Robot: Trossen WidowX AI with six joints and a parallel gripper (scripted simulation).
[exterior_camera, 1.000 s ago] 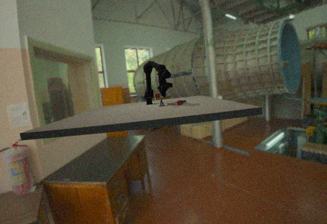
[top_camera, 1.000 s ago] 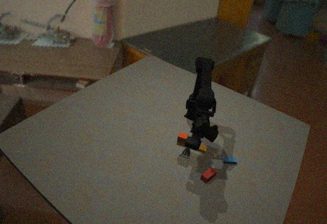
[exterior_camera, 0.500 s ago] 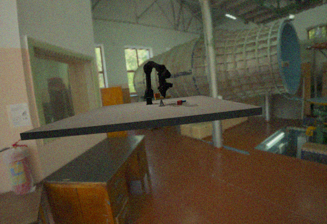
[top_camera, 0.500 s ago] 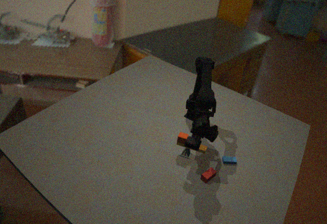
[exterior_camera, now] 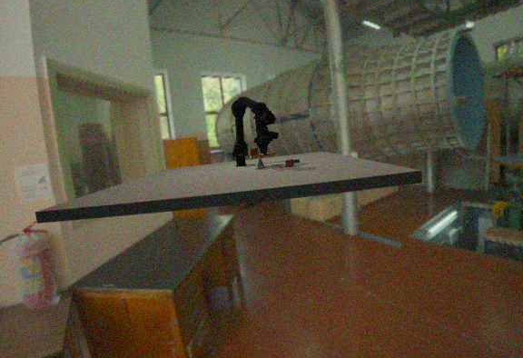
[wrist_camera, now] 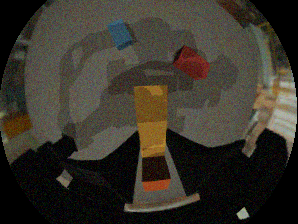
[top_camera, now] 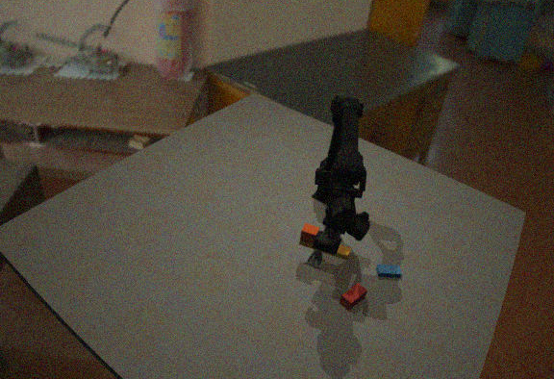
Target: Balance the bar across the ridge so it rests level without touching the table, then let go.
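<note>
A matte black arm (top_camera: 342,156) of rounded, blocky segments is seen; its gripper (top_camera: 331,242) is equally black, with small pale square marks visible in the wrist view.

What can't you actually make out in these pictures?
- Top view: the gripper covers the middle of the bar, but leaves the ridge mostly in view.
- Exterior view: bar and ridge are too small to judge any gap.
- Wrist view: the ridge is blurred and partly behind the bar.
</note>
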